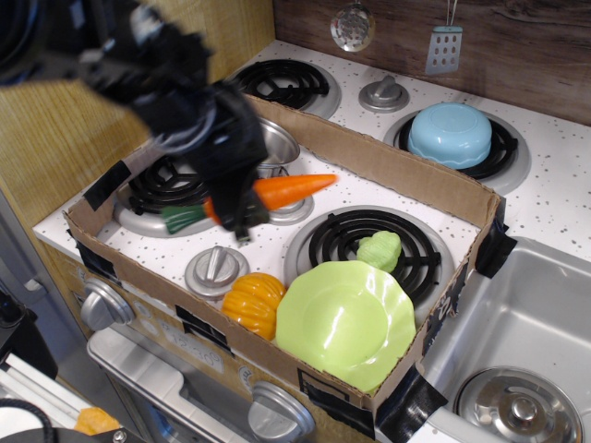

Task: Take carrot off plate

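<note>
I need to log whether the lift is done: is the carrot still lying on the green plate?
No, the carrot is held up in the gripper, left of the bare plate.

arm colour: black throughout, matte, motion-blurred
arm shape: bulky, blocky segments, widest at upper left
markings: pale grey-white ring band near wrist; small pale patches higher up
gripper [242, 214]: black, narrow fingers; details blurred

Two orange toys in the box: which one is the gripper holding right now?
The carrot, the long tapered one with the green stub, held lying level in the gripper above the stovetop. The round ribbed pumpkin sits untouched beside the plate.
</note>
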Tool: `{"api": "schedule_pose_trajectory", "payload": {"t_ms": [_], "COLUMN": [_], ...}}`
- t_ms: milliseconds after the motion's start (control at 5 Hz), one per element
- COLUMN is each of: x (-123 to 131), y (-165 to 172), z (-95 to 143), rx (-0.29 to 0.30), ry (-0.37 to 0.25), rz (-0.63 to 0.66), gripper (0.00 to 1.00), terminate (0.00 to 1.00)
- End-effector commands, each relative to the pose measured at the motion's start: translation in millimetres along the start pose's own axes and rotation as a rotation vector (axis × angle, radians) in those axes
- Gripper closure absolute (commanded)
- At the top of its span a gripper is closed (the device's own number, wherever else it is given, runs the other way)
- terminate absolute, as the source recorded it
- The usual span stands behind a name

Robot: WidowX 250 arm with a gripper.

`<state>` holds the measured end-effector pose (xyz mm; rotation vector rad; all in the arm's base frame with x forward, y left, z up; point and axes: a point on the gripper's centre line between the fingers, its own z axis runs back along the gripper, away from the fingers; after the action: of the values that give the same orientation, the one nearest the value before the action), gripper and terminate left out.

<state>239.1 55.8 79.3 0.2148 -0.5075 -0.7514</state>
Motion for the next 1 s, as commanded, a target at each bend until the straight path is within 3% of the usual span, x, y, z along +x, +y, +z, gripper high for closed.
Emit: {"api": "schedule_pose_trajectory", "payload": {"t_ms": [0, 600, 800], "x": [-23, -40, -37], "y": [20, 29, 28], "z": [-11, -29, -24], "rx": [0.085, 0.084, 0.078], "ry": [0.038, 0.083, 0.130], "rz": [-0.040, -0.023, -0.027], "gripper": [1.00, 1.00, 0.00], "terminate": [0.00, 0.00, 0.00]}}
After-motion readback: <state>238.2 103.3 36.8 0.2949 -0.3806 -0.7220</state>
